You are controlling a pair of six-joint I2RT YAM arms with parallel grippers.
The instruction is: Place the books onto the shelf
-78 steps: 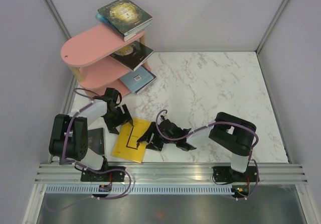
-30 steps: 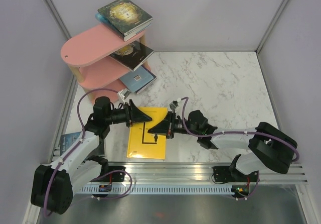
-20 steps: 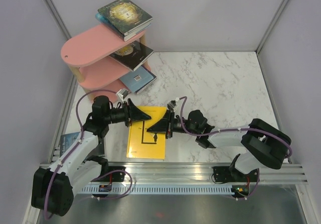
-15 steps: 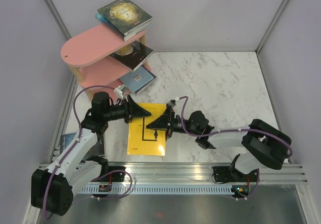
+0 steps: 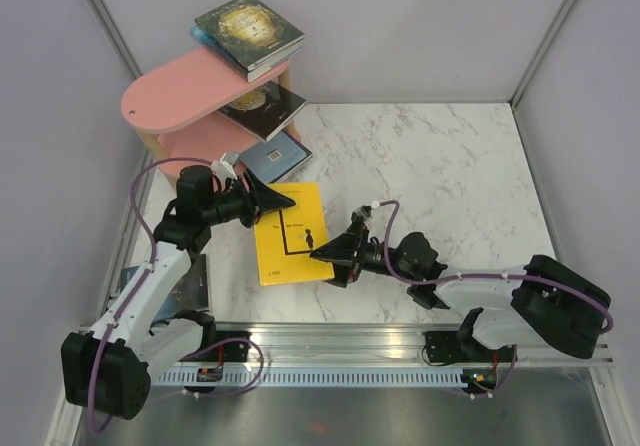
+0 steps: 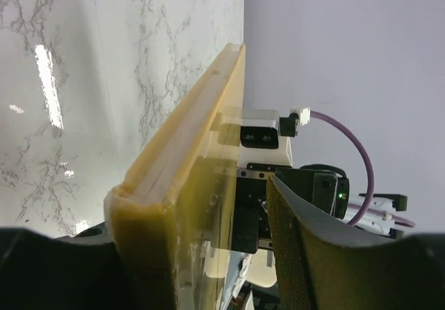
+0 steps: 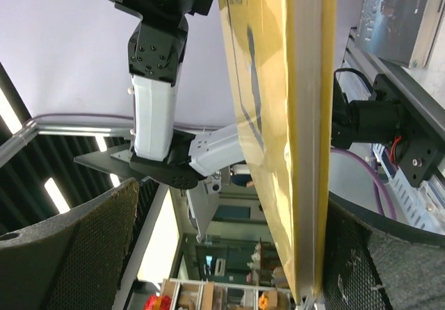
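A yellow book (image 5: 293, 231) hangs tilted over the marble, and my left gripper (image 5: 266, 202) is shut on its left edge. In the left wrist view the book's edge (image 6: 188, 136) runs away from between the fingers. My right gripper (image 5: 336, 254) stands open at the book's lower right corner. In the right wrist view the yellow book (image 7: 306, 80) passes between the spread pads, close to the right-hand one (image 7: 389, 268). The pink shelf (image 5: 175, 91) stands at the back left, with dark books on its top tier (image 5: 248, 31) and middle tier (image 5: 262, 108) and a light blue book (image 5: 276, 156) on the lowest.
A dark teal book (image 5: 127, 280) lies at the table's front left beside the left arm's base; the right wrist view shows it too (image 7: 396, 11). Grey walls close in the table on three sides, and a metal rail (image 5: 340, 341) runs along the near edge.
My right gripper has opened wider and risen with the yellow book. The left gripper has carried the book back toward the shelf and turned it.
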